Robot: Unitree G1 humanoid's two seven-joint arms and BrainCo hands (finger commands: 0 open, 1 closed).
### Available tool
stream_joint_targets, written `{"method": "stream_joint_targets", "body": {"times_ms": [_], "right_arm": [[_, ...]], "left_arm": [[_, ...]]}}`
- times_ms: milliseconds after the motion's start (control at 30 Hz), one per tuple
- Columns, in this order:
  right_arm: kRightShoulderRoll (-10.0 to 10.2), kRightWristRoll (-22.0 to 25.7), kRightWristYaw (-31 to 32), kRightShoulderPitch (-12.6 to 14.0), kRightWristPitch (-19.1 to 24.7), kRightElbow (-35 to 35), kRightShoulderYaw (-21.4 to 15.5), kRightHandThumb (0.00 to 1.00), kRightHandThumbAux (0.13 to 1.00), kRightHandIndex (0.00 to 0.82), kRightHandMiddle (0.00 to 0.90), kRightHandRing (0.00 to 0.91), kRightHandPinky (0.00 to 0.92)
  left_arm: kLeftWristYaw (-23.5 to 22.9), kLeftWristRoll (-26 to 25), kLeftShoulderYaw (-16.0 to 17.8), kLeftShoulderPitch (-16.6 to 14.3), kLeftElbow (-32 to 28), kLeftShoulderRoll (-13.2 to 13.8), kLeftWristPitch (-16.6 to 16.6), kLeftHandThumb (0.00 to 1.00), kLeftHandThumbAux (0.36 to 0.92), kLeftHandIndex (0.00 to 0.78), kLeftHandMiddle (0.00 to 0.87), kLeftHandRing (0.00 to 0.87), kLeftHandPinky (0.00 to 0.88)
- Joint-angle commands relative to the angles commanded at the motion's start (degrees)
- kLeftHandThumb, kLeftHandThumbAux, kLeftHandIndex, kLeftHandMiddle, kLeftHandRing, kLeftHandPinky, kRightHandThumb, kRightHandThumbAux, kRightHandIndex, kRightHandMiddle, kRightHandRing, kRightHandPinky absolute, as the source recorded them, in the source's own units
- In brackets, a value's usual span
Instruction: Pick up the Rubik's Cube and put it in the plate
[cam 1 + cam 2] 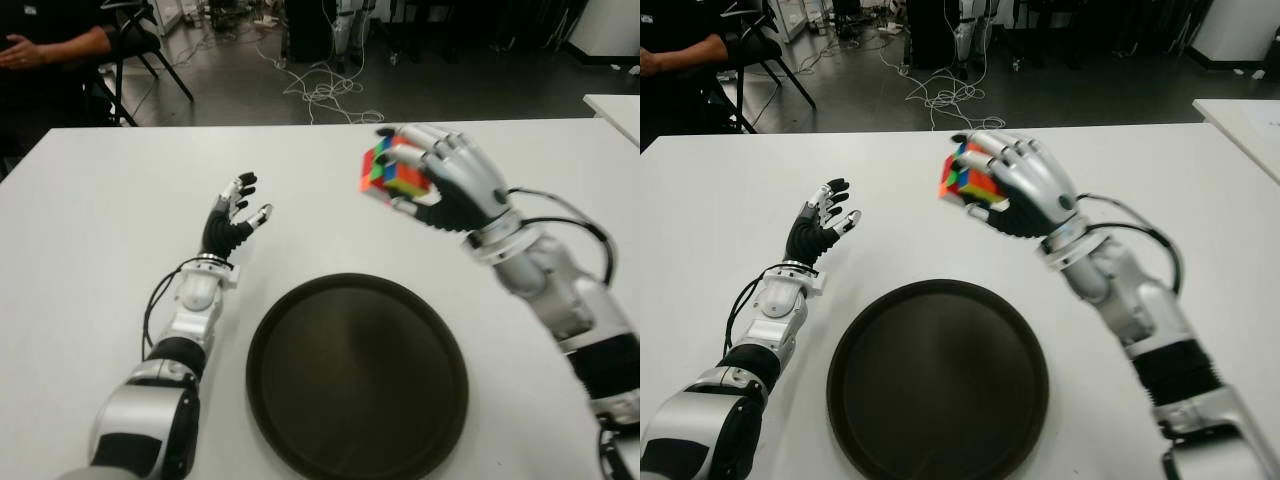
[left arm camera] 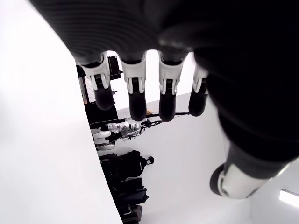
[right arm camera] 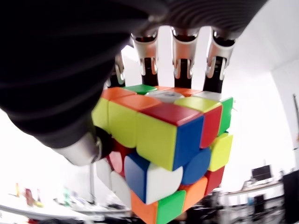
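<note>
Nearest: round dark plate (image 1: 300, 420) on the white table (image 1: 90, 200), lying between the two forearms, below and toward the body from both hands. Nothing inside plate.

Left hand (image 1: 232, 222) beyond the plate's left rim, palm raised, fingers (image 2: 135, 93) spread and straight, grasping nothing; thumb apart from the other four in the left wrist view. No contact with table.

Right hand (image 1: 440, 180) lifted above the table, beyond the plate's far right rim, clenched around the Rubik's Cube (image 1: 392, 172). Cube clear of the table surface, tilted, held clear of the palm with fingers over its top face and thumb against a side; right wrist view confirms four fingertips (image 3: 182, 70) bearing on the upper face. Cube not over the plate's centre; just past the far rim.

Far: grey floor beyond the table edge with a loose white cable (image 1: 325, 95); seated person (image 1: 45, 45) in dark clothing at far left; corner of a second white table (image 1: 615, 105) at far right.
</note>
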Motion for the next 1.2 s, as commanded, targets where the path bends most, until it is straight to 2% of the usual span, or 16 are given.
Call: {"method": "stream_joint_targets", "body": {"times_ms": [67,167,267,333,433,567,700,833,1033,1200], "right_arm": [[0.0,0.8,2.1,0.1,-0.6,0.2,1.0,0.825,0.699,0.362,0.518,0.595,0.652],[-2.1,6.4,12.7,0.3,-3.7,-0.9,4.0,0.824,0.699,0.364,0.506,0.565,0.606],[-2.5,9.0,18.8,0.9,-4.3,-3.1,5.3,0.824,0.699,0.369,0.493,0.527,0.559],[-2.7,10.6,22.4,1.9,-4.7,-4.8,6.3,0.824,0.698,0.372,0.487,0.507,0.535],[-4.2,13.3,27.2,4.2,-5.3,-8.4,6.7,0.824,0.699,0.374,0.483,0.495,0.514],[-4.9,15.9,31.7,4.3,-4.9,-9.9,6.1,0.823,0.699,0.375,0.481,0.487,0.496],[-5.4,17.6,36.5,3.0,-3.0,-11.2,5.5,0.822,0.7,0.376,0.478,0.472,0.481],[-5.6,17.9,39.4,3.0,-1.5,-12.5,4.9,0.822,0.7,0.377,0.477,0.471,0.479],[-5.7,18.2,41.6,3.3,-0.8,-14.0,4.1,0.822,0.7,0.38,0.474,0.465,0.467],[-6.2,19.7,43.7,3.5,-1.1,-15.0,3.9,0.821,0.7,0.379,0.474,0.47,0.468]], "left_arm": [[0.2,0.1,0.0,0.0,0.0,0.0,0.0,0.001,0.715,0.143,0.151,0.094,0.065],[0.8,0.3,0.0,0.0,0.0,-0.1,0.3,0.004,0.721,0.145,0.151,0.095,0.065],[1.1,0.4,0.0,0.0,-0.1,-0.2,0.5,0.005,0.721,0.144,0.151,0.096,0.068],[1.3,0.5,-0.1,-0.1,-0.1,-0.2,0.5,0.004,0.718,0.144,0.15,0.096,0.07],[1.5,0.7,-0.3,-0.1,-0.2,-0.1,0.5,0.001,0.709,0.148,0.151,0.095,0.069],[1.2,0.5,-0.3,0.0,-0.3,0.0,0.4,0.0,0.699,0.154,0.152,0.095,0.067],[0.5,0.2,-0.2,0.1,-0.5,0.2,0.3,0.005,0.723,0.154,0.151,0.101,0.083],[0.1,0.0,-0.1,0.2,-0.9,0.2,0.2,0.007,0.742,0.161,0.153,0.107,0.092],[0.0,0.1,-0.1,0.4,-1.2,0.3,0.0,0.001,0.735,0.166,0.153,0.106,0.087],[0.2,0.5,-0.3,0.5,-1.2,0.5,-0.1,0.0,0.703,0.161,0.148,0.11,0.091]]}}
